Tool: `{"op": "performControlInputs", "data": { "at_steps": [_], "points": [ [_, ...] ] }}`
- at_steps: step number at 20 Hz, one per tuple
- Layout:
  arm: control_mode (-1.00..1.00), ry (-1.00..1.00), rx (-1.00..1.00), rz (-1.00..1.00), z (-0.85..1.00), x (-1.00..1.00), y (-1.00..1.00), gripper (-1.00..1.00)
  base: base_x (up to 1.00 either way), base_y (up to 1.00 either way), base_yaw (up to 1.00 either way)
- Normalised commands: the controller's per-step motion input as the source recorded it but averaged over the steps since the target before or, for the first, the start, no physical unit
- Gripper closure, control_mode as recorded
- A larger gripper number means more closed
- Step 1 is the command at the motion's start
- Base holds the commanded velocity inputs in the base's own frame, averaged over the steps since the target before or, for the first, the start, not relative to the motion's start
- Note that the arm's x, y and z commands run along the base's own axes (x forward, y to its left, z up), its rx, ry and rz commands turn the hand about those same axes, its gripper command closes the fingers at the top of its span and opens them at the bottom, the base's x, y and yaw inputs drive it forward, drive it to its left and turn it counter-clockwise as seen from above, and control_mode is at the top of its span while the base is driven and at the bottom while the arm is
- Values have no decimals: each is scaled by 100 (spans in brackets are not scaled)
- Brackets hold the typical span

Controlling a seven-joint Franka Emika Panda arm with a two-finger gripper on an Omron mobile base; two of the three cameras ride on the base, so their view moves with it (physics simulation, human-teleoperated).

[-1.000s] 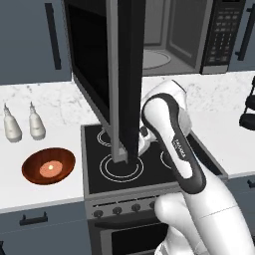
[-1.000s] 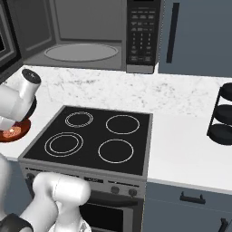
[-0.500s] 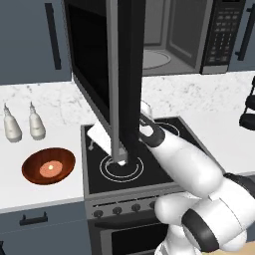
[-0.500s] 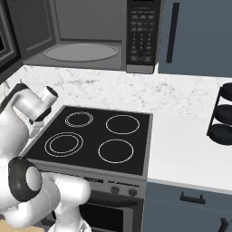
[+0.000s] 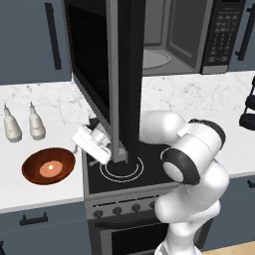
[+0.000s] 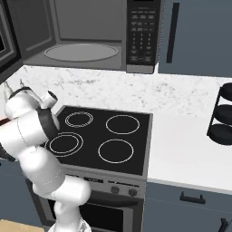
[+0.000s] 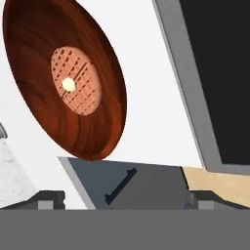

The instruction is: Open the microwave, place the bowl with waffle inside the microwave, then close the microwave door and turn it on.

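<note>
The microwave (image 5: 169, 45) (image 6: 81, 50) stands with its cavity and turntable exposed. Its door (image 5: 122, 74) is swung wide out toward me, edge-on over the stove. The reddish-brown bowl (image 5: 49, 167) (image 7: 63, 78) sits on the white counter left of the stove, with the waffle (image 5: 49, 169) (image 7: 75, 80) flat in its middle. My gripper (image 5: 88, 145) (image 7: 125, 200) hangs open just below the door's lower corner. It is right of the bowl, pointed at it, and nothing is between the fingertips (image 7: 51, 200).
Two pale bottles (image 5: 22, 127) stand behind the bowl. The black stove (image 6: 104, 136) (image 7: 219, 73) lies under my arm. A black tiered rack (image 6: 222, 118) is on the right counter. A drawer handle (image 7: 119, 185) shows below the counter edge.
My arm has swung left across the stove, carrying the hand under the open door's lower edge toward the bowl. The door and the bowl have not moved.
</note>
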Motion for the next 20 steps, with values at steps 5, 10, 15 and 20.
{"op": "performControlInputs", "data": {
  "at_steps": [5, 10, 15, 20],
  "points": [
    [-100, -1, 0, 0, -59, 61, 55, -100, 0, 0, 0],
    [-100, -2, 0, 0, -62, 44, 52, -100, 0, 0, 0],
    [-100, -2, 0, 0, -36, 9, 21, -100, 0, 0, 0],
    [-100, -1, 0, 0, -20, 0, 11, 100, 0, 0, 0]
  ]
}}
